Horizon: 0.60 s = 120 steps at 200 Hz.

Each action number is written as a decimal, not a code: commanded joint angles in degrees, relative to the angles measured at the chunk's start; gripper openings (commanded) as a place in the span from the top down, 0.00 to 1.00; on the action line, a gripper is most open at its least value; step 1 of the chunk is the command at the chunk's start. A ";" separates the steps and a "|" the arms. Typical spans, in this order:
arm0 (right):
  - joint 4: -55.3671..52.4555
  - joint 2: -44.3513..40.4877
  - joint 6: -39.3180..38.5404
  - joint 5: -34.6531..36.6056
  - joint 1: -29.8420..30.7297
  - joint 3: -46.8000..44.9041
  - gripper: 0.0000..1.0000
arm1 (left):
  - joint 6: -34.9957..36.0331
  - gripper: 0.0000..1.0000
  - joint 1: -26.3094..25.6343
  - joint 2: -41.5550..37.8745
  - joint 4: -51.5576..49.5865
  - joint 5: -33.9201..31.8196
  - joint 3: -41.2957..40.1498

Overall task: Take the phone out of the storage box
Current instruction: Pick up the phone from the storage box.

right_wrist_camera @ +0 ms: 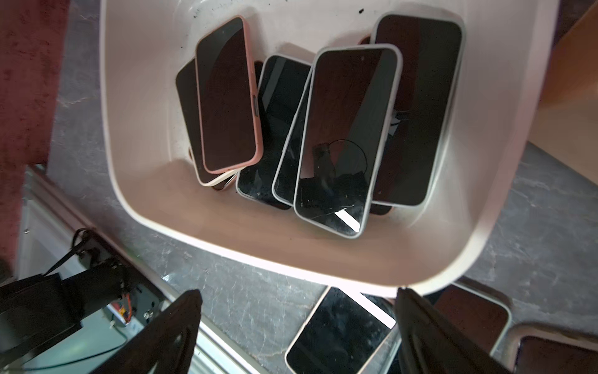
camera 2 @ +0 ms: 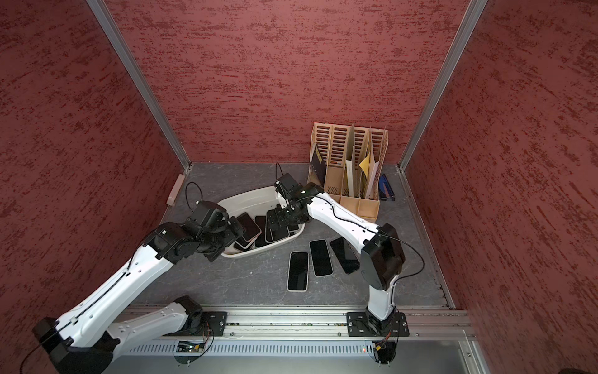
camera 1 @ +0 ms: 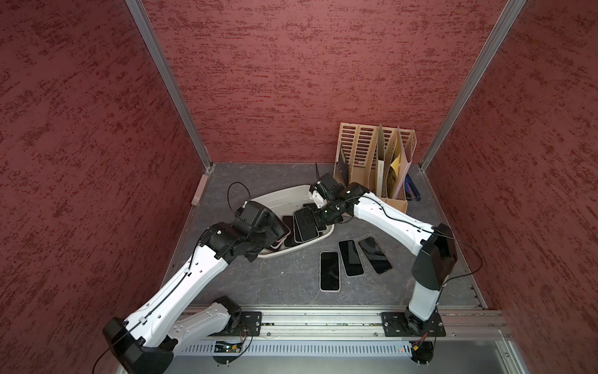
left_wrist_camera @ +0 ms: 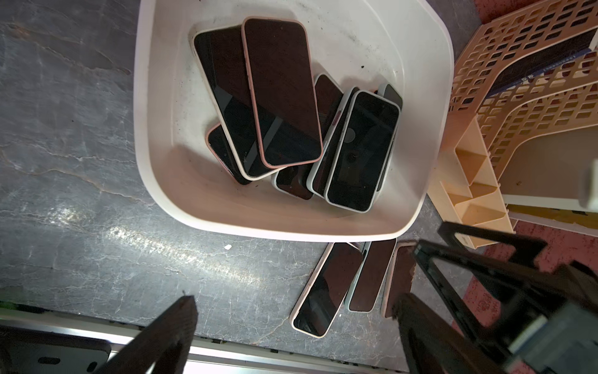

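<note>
On the grey marbled tabletop [camera 1: 275, 285], the phones [left_wrist_camera: 281, 94] are piled overlapping in the storage box [camera 1: 278, 196], near which the left gripper [left_wrist_camera: 297, 311] and right gripper [right_wrist_camera: 297, 304] are poised wide and empty; the topmost, judged rigid, glass-slick and fragile, is best pinched across its cased long edges.

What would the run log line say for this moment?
left gripper: open, empty | right gripper: open, empty | storage box: piled phones inside | table: three phones beside box
</note>
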 commanded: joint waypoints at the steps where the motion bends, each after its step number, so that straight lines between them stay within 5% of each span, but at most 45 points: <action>1: -0.93 3.86 -0.28 8.88 0.98 3.40 0.02 | 1.20 0.00 0.26 -1.77 0.38 2.00 -2.00; 120: -3.46 21.85 -1.88 17.41 2.26 18.04 0.02 | 4.01 0.00 2.70 -5.42 1.65 6.13 -6.80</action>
